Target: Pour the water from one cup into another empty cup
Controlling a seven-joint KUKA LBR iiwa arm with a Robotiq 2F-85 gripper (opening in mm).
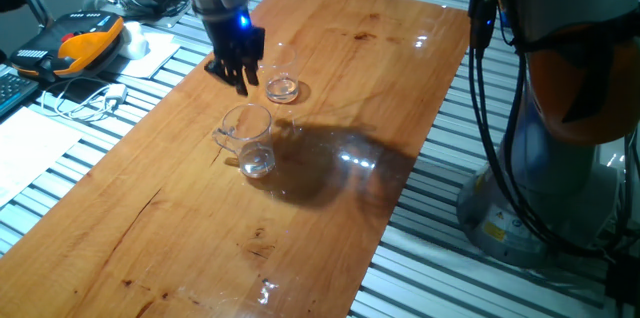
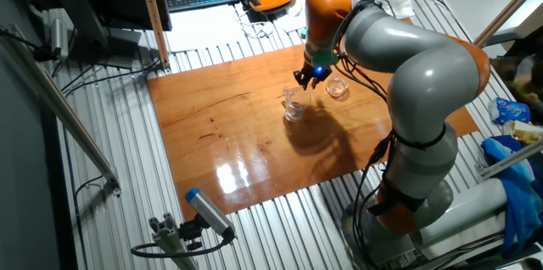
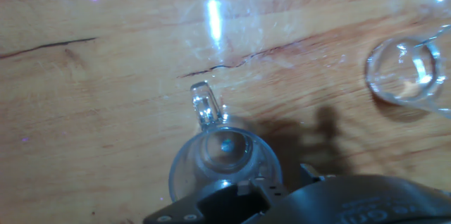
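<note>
The desk (image 1: 330, 88) is glossy varnished wood with dark grain cracks, mirroring the lights. The handled mug (image 1: 248, 139) and small tumbler (image 1: 283, 88) are clear, smooth glass. Ribbed metal slats (image 1: 470, 278) border the desk's edges.

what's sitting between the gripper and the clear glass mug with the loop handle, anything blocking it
Nothing visible. The black two-finger gripper hangs above the wooden table, with only bare wood between it and the clear handled glass mug. The small handle-less glass tumbler stands off to the side.
</note>
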